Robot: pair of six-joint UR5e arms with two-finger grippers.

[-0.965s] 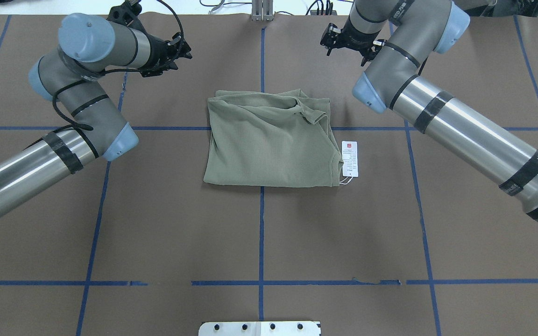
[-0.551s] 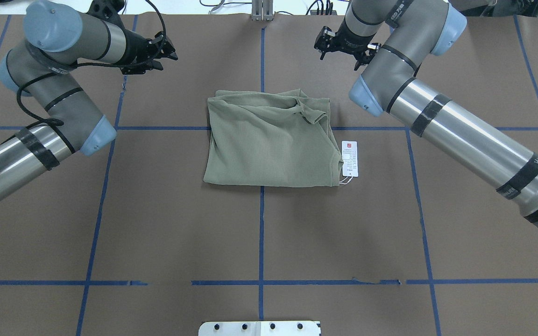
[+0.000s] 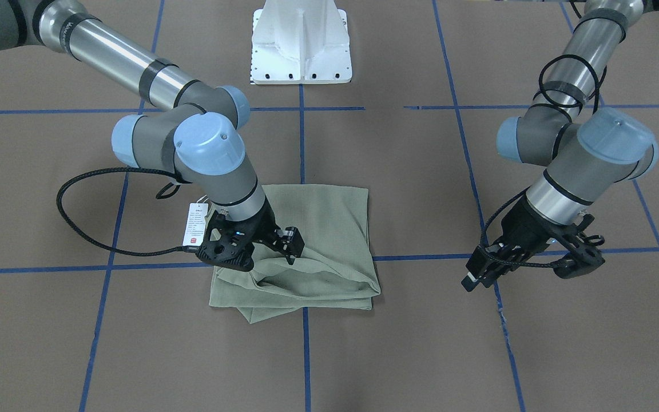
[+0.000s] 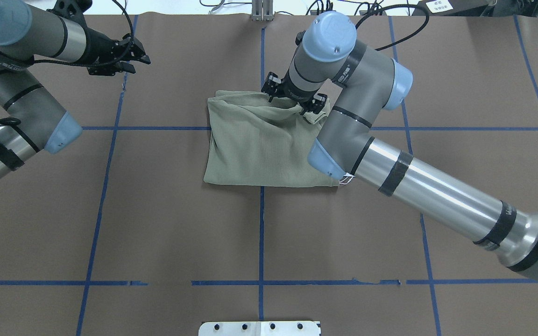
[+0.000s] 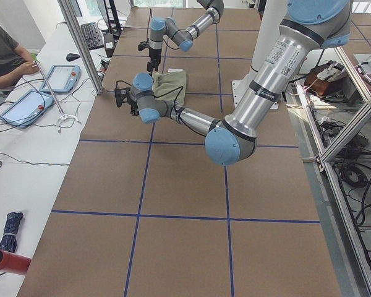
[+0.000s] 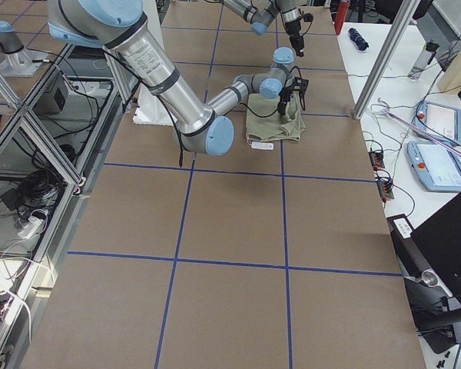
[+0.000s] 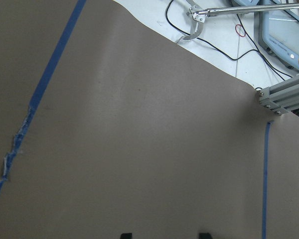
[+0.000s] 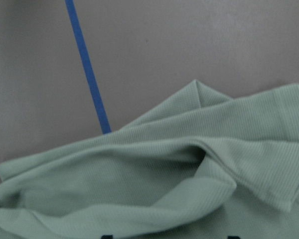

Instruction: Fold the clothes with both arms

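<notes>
Lying folded square, fine-ribbed sage shirt (image 4: 259, 149), rumpled edge

- Overhead ext: fixed, behind robot, high up, looks fwd + down on brown table (image 4: 157, 210). White pedestal (image 4: 259, 328) at bottom edge. Wide, takes in most of the top.
- Front ext: opp. side, faces robot, steep down, pedestal at top. Nearer than overhead. Shares shirt (image 3: 329, 229) w/ it, seen flipped.
- Ext left: at table end, looks along its length. Far, wide. Catches side bench (image 5: 25, 161) + seated person (image 5: 3, 49).
- Ext right: other end, same axis, mirrored. Shares shirt + table w/ ext left.
- L wrist cam: close, down on bare table, blue tape line (image 7: 58, 50), bench strip at top.
- R wrist cam: v. close over shirt folds, table behind.
</notes>
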